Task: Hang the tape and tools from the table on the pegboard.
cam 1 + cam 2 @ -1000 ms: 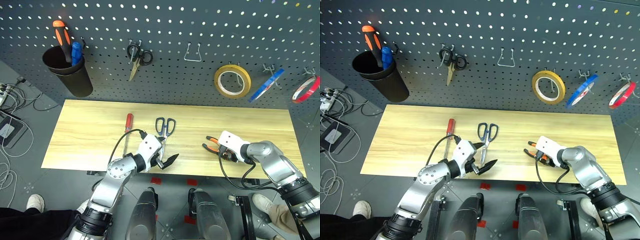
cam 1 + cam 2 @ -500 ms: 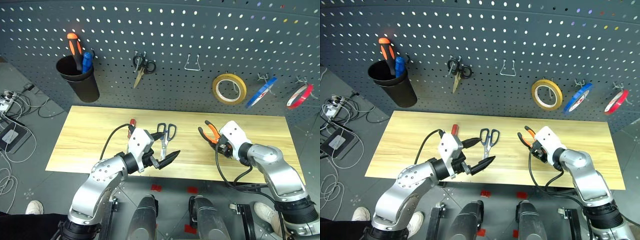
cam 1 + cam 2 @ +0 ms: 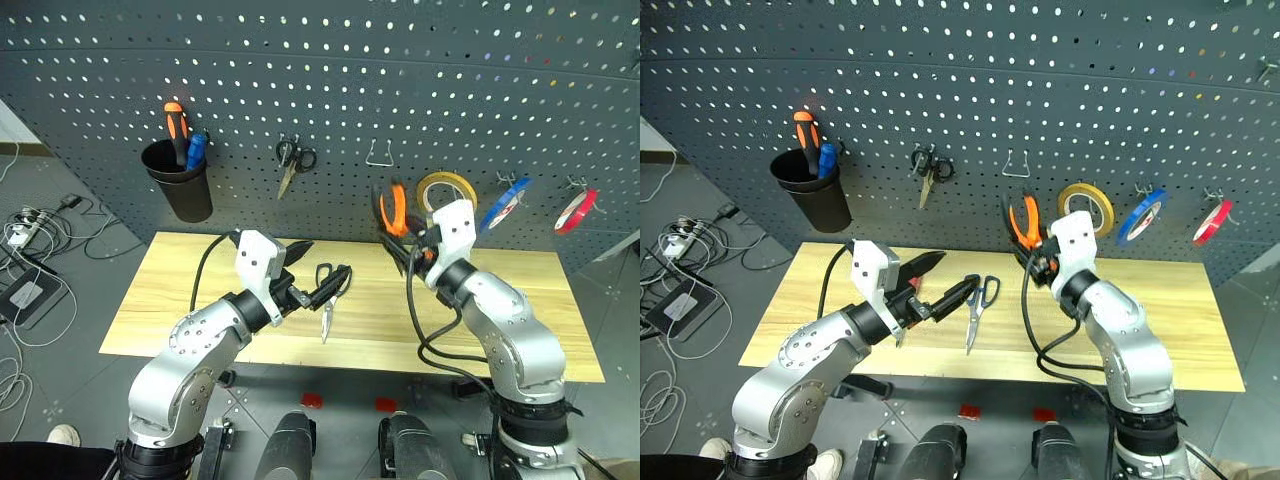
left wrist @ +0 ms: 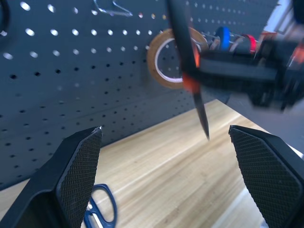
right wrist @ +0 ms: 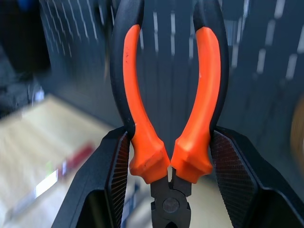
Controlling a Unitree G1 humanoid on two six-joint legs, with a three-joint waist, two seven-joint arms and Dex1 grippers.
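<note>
Right wrist view, item one: pliers (image 5: 166,123), orange-and-black handles, clamped between the fingers of the right gripper (image 3: 1040,262) low on the handles, just above the pivot, handle loops pointing up toward the pegboard (image 3: 330,90). Judged stiff and fairly heavy for their size; rubbery grips should resist slipping, though the splayed handles could pivot in the hold. The gap between the handles is the likely part to drop over a hook, such as the wire hook (image 3: 383,155) just beside.

Item two: large scissors (image 3: 331,290), dark blue-black loops, lying flat on the bench (image 3: 200,290) near the left gripper (image 3: 311,270), whose fingers stand wide apart and carry nothing. Judged rigid and thin; best taken across the blades near the pivot, leaving the loops free for a hook.

Item three: red-handle screwdriver (image 3: 914,285), mostly hidden behind the left gripper. Round handle, likely to roll.

Item four: thin red tape roll (image 3: 577,211), already on a peg at the board's right, beside the blue roll (image 3: 503,203) and yellow roll (image 3: 447,187). Light.
</note>
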